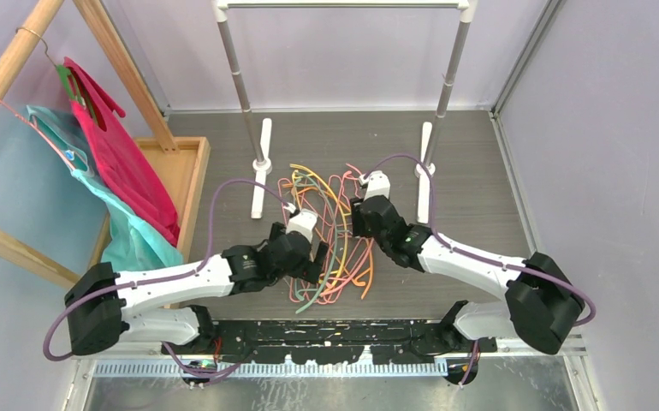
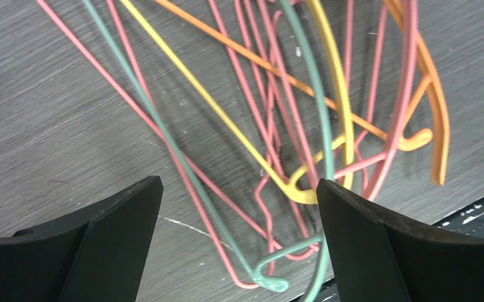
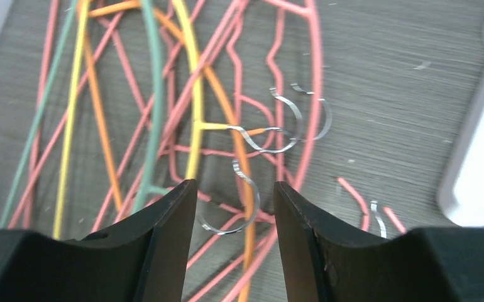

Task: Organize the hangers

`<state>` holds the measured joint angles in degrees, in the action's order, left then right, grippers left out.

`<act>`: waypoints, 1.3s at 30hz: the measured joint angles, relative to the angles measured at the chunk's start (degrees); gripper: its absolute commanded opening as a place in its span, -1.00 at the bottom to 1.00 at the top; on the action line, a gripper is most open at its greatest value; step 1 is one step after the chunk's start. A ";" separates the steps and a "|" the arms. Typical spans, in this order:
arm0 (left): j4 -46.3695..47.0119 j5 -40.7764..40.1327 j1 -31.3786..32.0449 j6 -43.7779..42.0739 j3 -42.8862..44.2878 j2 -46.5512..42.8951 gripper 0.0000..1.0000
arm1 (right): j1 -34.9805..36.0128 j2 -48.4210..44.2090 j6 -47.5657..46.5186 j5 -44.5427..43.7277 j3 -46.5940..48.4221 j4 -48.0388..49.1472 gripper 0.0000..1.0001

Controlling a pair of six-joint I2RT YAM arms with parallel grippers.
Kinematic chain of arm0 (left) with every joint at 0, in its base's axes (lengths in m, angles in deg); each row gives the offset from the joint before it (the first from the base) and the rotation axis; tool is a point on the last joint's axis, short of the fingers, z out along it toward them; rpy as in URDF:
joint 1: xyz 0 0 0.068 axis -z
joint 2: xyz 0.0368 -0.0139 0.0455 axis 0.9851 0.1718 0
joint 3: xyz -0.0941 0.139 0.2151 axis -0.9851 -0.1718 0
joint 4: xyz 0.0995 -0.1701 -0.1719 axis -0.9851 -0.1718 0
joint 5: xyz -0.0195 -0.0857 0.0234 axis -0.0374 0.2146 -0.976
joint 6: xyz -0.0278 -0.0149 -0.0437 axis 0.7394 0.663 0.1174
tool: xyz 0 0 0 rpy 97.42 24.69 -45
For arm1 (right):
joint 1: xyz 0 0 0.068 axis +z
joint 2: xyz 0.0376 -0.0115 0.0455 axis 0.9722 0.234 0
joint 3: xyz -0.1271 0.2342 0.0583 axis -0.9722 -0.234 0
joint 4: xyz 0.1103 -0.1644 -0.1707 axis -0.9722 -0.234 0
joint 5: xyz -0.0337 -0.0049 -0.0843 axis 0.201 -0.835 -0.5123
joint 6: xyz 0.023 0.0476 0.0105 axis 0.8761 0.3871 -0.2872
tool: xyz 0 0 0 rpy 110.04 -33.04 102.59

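left of centre on the grey table (image 1: 480, 163), the left arm reaches in low and bent, its end effector (image 2: 239, 182) spread wide over the near edge of the tangled hangers (image 1: 336, 224), which lie between the white rack feet (image 1: 262, 167). the right arm bends in from the right, its end effector (image 3: 234, 184) partly apart, straddling a silver hook (image 3: 254, 198) without clamping it. beyond the right foot, open table runs to the wall.
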<state>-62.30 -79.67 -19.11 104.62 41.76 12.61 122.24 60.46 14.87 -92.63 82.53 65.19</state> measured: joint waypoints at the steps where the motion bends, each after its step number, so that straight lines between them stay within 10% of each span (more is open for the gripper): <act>1: -0.15 -1.05 1.77 0.74 0.50 0.46 0.90 | 0.00 -0.28 0.28 -2.16 0.02 -0.46 0.10; 11: -0.07 -5.97 8.00 5.99 3.17 10.25 0.77 | -2.51 -4.70 2.69 -13.33 0.07 -2.99 0.12; 39: -0.63 -10.12 11.65 12.68 8.41 13.66 0.57 | -10.27 -4.09 5.49 -10.71 -1.25 -2.93 0.11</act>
<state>-62.94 -89.79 -7.47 117.29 50.17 26.27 111.97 56.38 20.35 -103.34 81.28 62.26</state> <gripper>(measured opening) 0.800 0.555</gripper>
